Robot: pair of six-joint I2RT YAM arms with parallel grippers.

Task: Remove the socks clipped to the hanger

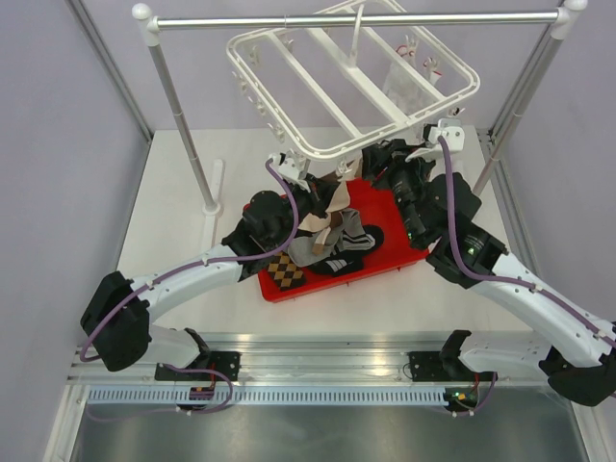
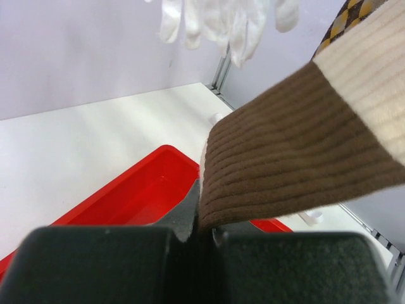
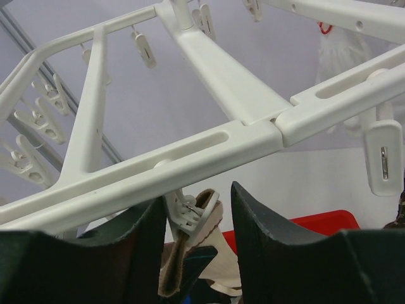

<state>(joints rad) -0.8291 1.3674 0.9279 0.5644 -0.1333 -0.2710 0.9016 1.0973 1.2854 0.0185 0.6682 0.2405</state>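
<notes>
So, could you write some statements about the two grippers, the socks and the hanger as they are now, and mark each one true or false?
1. The left gripper is shut on the brown and cream ribbed sock. True.
2. The right gripper is shut on the small white plastic clip. False: its fingers stand open on either side of the clip.
3. The red plastic tray is empty. False: several socks lie in it.
4. The white plastic drying hanger hangs from the silver metal rail. True.
</notes>
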